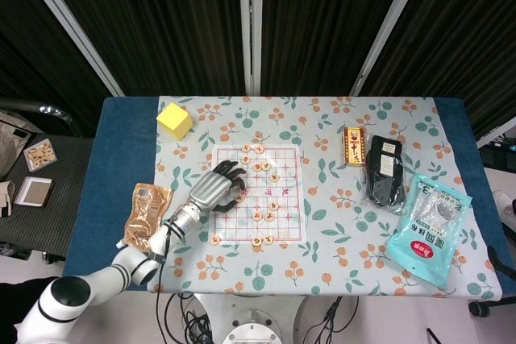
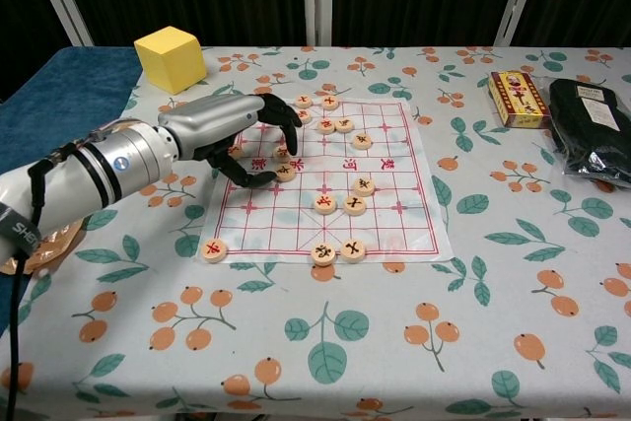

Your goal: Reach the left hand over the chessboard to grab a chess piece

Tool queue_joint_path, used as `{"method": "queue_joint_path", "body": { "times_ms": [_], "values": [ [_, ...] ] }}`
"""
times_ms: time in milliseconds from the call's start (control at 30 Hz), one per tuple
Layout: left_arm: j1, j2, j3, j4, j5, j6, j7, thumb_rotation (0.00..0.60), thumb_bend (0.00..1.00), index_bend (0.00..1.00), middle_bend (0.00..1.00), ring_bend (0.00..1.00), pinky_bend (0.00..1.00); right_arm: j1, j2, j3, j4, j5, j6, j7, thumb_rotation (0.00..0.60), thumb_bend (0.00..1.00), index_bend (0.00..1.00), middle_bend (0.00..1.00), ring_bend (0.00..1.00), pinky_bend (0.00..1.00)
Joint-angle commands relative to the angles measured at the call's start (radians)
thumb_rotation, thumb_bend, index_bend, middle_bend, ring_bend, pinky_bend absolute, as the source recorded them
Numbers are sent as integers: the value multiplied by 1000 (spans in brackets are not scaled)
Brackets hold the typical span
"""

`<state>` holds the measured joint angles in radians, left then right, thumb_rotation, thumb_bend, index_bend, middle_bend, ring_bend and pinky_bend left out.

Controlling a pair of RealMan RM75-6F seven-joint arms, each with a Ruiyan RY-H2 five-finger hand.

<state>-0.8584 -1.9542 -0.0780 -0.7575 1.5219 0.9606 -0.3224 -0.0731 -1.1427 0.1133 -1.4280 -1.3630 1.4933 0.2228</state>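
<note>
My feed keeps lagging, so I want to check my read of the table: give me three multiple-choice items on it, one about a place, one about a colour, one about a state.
1. Where is the left hand?
A. over the left part of the chessboard
B. over the blue packet
C. beside the black pouch

2. What colour is the cube at the far left of the table?
A. red
B. yellow
C. green

3. How does the left hand stand?
A. flat on the cloth, away from any piece
B. lifted high with a piece
C. fingers curled around a piece on the board

Answers:
1 A: the left hand hangs over the chessboard at its left side.
2 B: the cube is yellow.
3 C: its dark fingers arch over a chess piece that lies on the board; whether they grip it cannot be told.
</note>
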Motion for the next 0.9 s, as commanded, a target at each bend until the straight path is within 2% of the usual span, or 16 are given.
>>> {"method": "queue_joint_path", "body": {
  "times_ms": [33,133,200,333,433,533,667,733,900],
  "values": [
    [3,4,-3,-5,-3,5,3,600,351,337,138,0,61,0,1,0,-2,-3,3,0,600,233,0,0,0,0],
    [17,26,-9,-43,1,50,10,600,350,319,138,0,61,-4,3,0,-5,-9,14,1,600,233,0,0,0,0],
    [44,67,-12,-107,6,114,53,600,350,302,138,0,62,-5,3,0,-5,-9,18,4,600,233,0,0,0,0],
    [179,217,-5,-350,-22,279,221,600,342,243,138,0,62,-8,3,-2,-1,-15,24,12,600,233,0,0,0,0],
    [302,328,28,-513,-57,387,319,600,312,212,137,0,63,-10,4,-10,-1,-32,32,12,600,233,0,0,0,0],
    [450,432,98,-628,-79,516,403,600,258,173,132,0,63,-10,-7,-24,11,-70,50,7,600,231,0,0,0,0],
    [593,496,167,-655,-85,639,425,600,198,137,120,0,61,1,-67,-34,78,-118,75,17,600,228,0,0,0,0],
    [650,516,184,-641,-91,681,405,600,187,122,109,0,60,5,-91,-47,115,-142,78,9,600,221,0,0,0,0],
    [733,546,182,-604,-93,747,337,600,186,87,105,0,58,15,-106,-70,130,-154,48,-46,600,218,0,0,0,0]
  ]
}}
